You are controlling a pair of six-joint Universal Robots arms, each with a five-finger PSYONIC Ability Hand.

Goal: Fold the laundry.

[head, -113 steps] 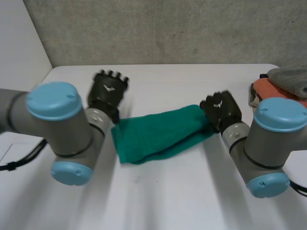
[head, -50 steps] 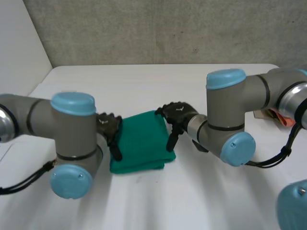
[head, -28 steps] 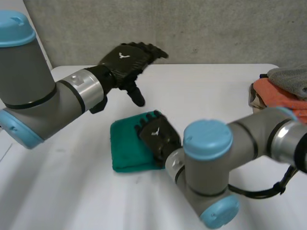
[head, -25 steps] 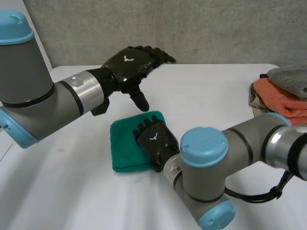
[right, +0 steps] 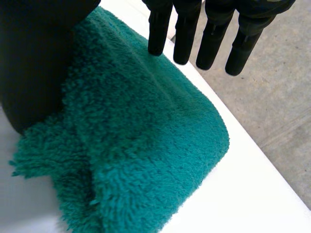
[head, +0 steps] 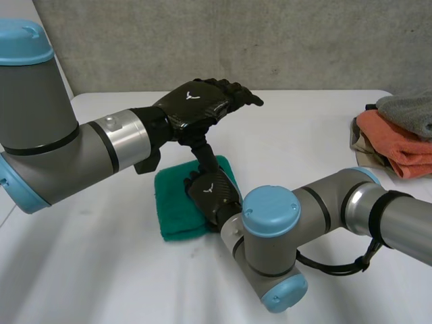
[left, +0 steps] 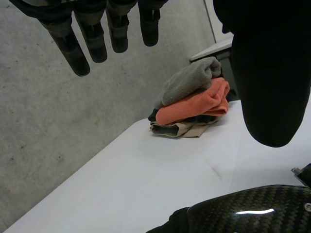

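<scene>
The folded green towel [head: 174, 212] lies on the worktop [head: 304, 128] before me. My right hand [head: 214, 194] is over its middle, fingers [right: 183, 34] straight and side by side. My left hand [head: 202, 101] hovers above the towel's far edge, fingers [left: 95, 41] straight, holding nothing. A stack [head: 398, 131] of folded laundry sits well apart at my right.
</scene>
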